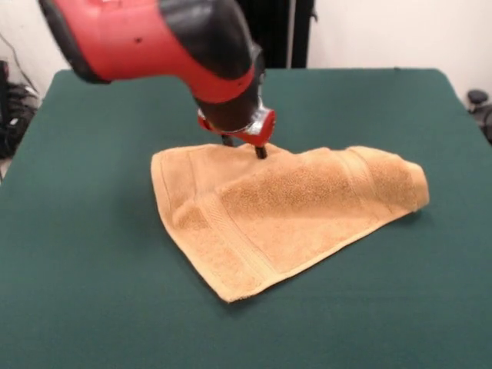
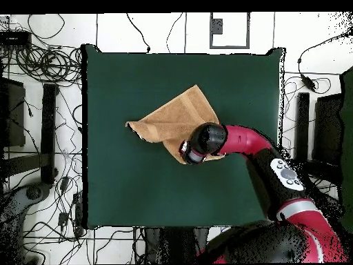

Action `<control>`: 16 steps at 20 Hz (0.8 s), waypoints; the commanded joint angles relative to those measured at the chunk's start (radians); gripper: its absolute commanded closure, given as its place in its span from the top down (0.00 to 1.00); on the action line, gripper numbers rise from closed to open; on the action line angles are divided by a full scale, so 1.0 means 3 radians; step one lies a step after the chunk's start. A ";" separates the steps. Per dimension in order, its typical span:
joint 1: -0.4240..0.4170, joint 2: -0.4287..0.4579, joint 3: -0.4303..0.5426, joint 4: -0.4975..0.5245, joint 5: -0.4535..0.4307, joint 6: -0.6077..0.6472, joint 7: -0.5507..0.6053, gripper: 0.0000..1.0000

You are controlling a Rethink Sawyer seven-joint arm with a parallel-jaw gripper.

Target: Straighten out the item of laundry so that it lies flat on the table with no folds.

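Note:
The orange-tan towel (image 1: 284, 215) lies on the green table (image 1: 92, 269), a little beyond the middle. It is folded over itself into a rough triangle, with a raised fold along its right side and a woven border band (image 1: 231, 231) running toward the near corner. No care label shows. My gripper (image 1: 244, 146) is down at the towel's far edge, touching or just above it. The wrist hides how it stands. In the overhead view the towel (image 2: 172, 117) sits above the table's (image 2: 124, 186) centre, and the gripper (image 2: 187, 150) is over its lower right corner.
The red and black arm (image 2: 241, 141) reaches in from the lower right of the overhead view. Cables and black equipment (image 2: 41, 76) lie on the floor round the table. Wide green cloth surrounds the towel on all sides.

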State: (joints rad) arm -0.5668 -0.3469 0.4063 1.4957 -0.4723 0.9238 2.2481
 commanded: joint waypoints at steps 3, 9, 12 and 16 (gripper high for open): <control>0.0323 -0.0063 -0.0599 -0.0012 -0.0542 -0.1204 0.0701 1.00; 0.0403 -0.0006 -0.0738 -0.0131 -0.0346 -0.1136 0.0679 0.00; 0.0456 -0.0004 -0.0821 -0.0179 -0.0291 -0.1088 0.0666 0.00; 0.0528 0.0013 -0.0915 -0.0259 -0.0211 -0.1031 0.0679 0.00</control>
State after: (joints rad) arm -0.4365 -0.4058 0.2426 1.4914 -0.5099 0.7235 2.2483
